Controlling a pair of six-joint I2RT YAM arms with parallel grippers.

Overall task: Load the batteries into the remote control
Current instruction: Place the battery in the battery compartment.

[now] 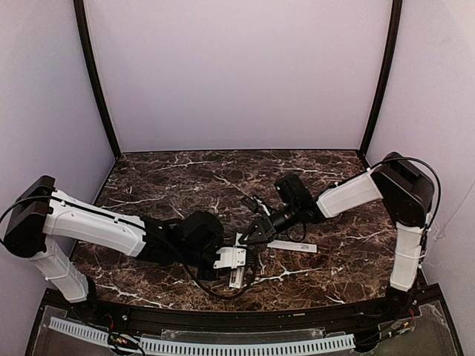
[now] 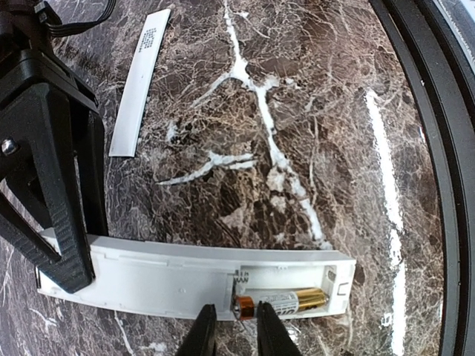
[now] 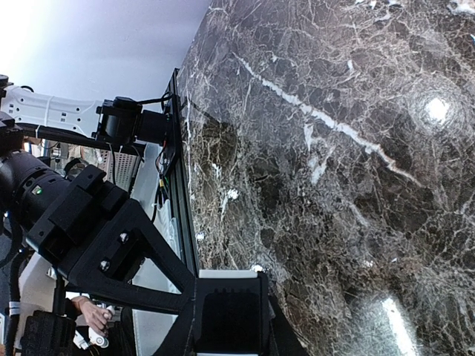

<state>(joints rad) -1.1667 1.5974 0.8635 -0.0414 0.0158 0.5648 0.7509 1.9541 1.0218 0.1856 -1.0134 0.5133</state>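
My left pincer (image 2: 236, 319), nearly closed, gripping or not I cannot tell, meets the battery (image 2: 291, 301) in the remote control (image 2: 163, 276); seemingly light, rigid, slick, best pinched mid-length.

You see the left gripper (image 1: 236, 265) low over the near part of the white remote control (image 1: 236, 282), which lies on the dark marble table (image 1: 163, 178) with one end pointing to the table's near edge. The right gripper (image 1: 246, 237) reaches in from the right and meets the remote's far end. A thin white cover strip (image 1: 293, 245) lies flat just beside it, on the right.
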